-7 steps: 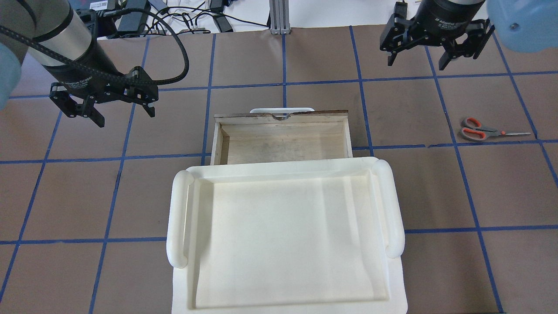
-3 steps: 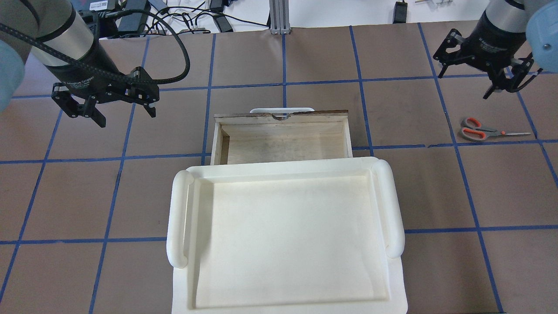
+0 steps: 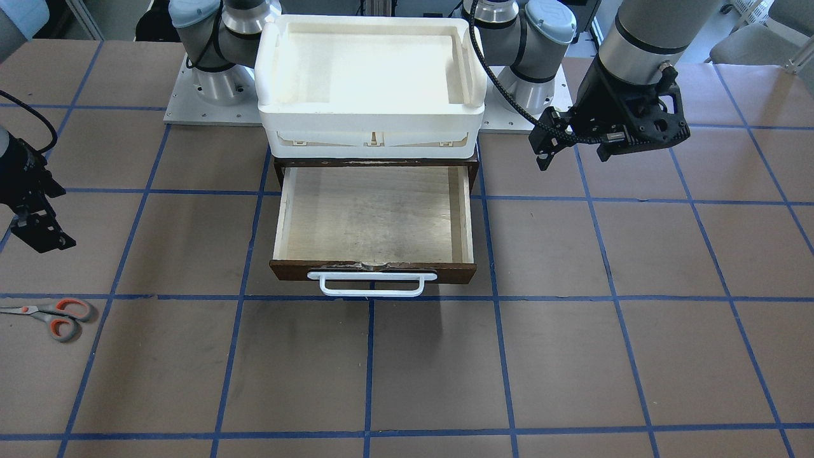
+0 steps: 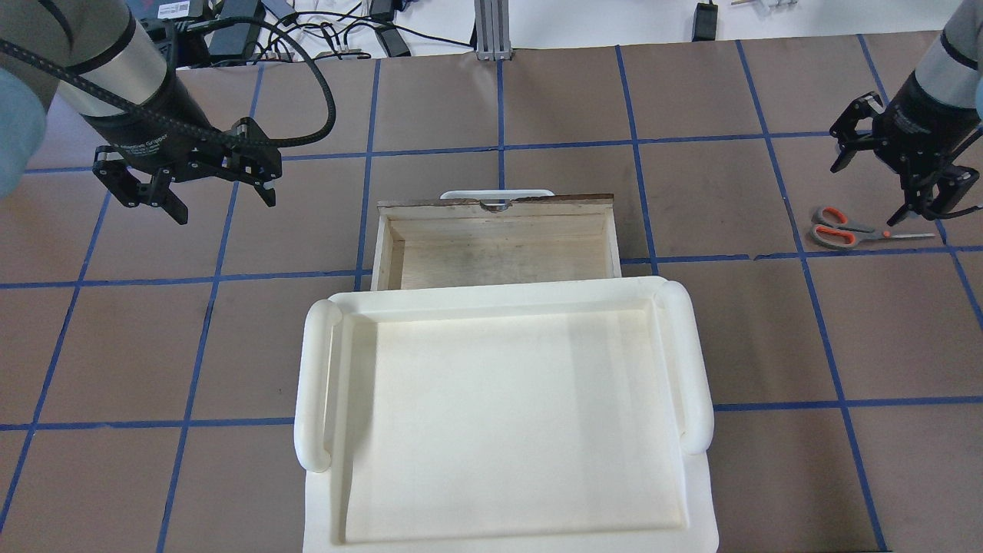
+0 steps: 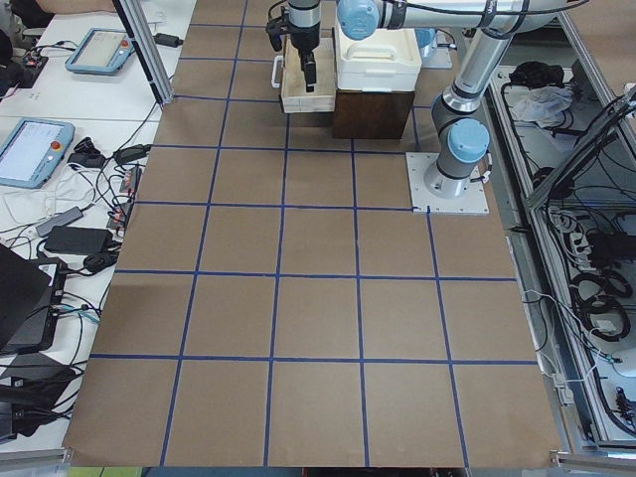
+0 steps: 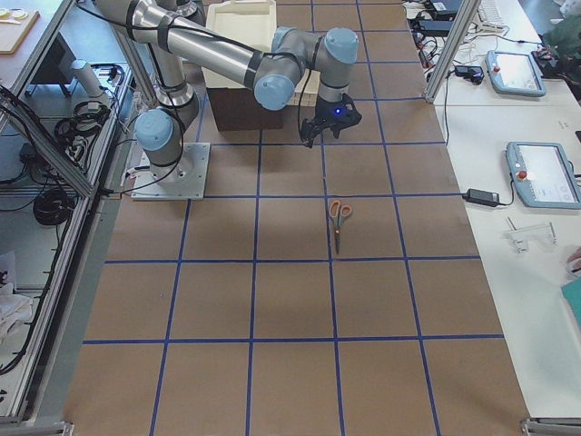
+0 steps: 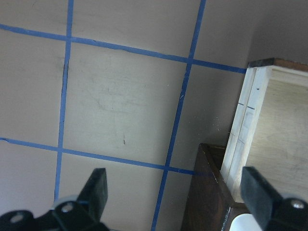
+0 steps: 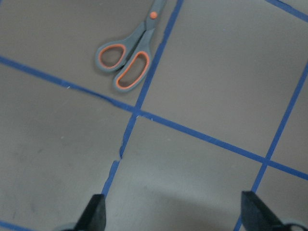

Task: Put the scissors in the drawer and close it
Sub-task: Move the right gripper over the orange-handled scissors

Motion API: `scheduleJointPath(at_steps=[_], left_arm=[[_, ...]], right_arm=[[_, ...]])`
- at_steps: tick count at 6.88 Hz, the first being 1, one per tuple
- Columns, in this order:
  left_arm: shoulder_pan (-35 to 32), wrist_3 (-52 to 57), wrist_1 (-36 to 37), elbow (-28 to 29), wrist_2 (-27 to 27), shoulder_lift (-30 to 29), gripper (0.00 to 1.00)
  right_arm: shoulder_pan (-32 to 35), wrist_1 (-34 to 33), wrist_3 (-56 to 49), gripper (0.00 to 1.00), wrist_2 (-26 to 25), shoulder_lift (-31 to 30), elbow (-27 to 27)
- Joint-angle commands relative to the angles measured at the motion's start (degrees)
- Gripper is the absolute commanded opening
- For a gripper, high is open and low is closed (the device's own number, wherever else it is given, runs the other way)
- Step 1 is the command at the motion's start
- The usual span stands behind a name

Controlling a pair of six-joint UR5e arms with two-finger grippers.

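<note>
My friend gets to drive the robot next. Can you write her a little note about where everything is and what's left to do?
Left end effector: open, empty, hanging over the table beside the drawer.
Right end effector: open, empty, above the table close to the scissors, not touching them.
Scissors: flat on the table, on the robot's right.
Drawer: pulled open, nothing inside.
Done: drawer is open.
Left: grab the scissors, put them in the drawer, push it shut.
</note>
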Motion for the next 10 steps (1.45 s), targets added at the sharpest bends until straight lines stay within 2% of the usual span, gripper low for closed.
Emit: scheduleJointPath(at_steps=[1,3,7,8,10], left_arm=[[0.0,-0.1,0.2,0.0,0.0,0.0,1.00],[0.0,0.3,0.0,0.0,0.0,0.3,1.00],[0.0,0.3,0.0,0.0,0.1,0.5,1.00],[0.0,0.2,0.0,0.0,0.0,0.2,1.00],[0.0,0.3,-0.1,0.0,0.1,0.5,1.00]], right_arm=[[-6.1,-5.8,5.4,1.00,-0.9,6.4,0.6],[-7.8,-19.4,5.6,1.00,0.7,13.2,0.5],[-7.8,-22.8,12.4,0.96,3.0,18.2,0.7],[-7.8,-25.9,12.7,1.00,2.9,19.6,0.6],[-7.9,-26.8,12.1,1.00,1.9,20.9,0.6]])
